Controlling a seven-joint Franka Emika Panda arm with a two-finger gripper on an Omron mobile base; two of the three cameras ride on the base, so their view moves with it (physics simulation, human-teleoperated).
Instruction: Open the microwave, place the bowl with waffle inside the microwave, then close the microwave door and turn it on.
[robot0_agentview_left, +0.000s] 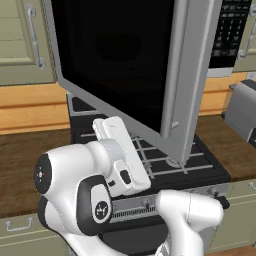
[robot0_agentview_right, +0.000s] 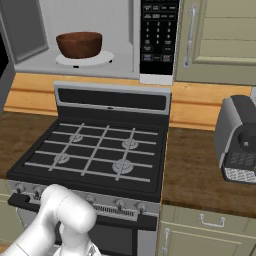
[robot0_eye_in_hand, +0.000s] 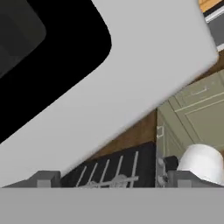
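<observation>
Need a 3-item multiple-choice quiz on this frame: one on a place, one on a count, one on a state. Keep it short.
1. Where is the bowl?
A. on the stove
B. on the white turntable inside the microwave
C. on the counter by the toaster

2. How many burners show on the stove?
A. two
B. four
C. six

3. How is the microwave door?
A. swung open
B. shut
C. removed

Answers:
1 B, it sits on the turntable in the microwave.
2 B, four rings under the grates.
3 A, it stands out over the stove, cavity exposed.
</observation>
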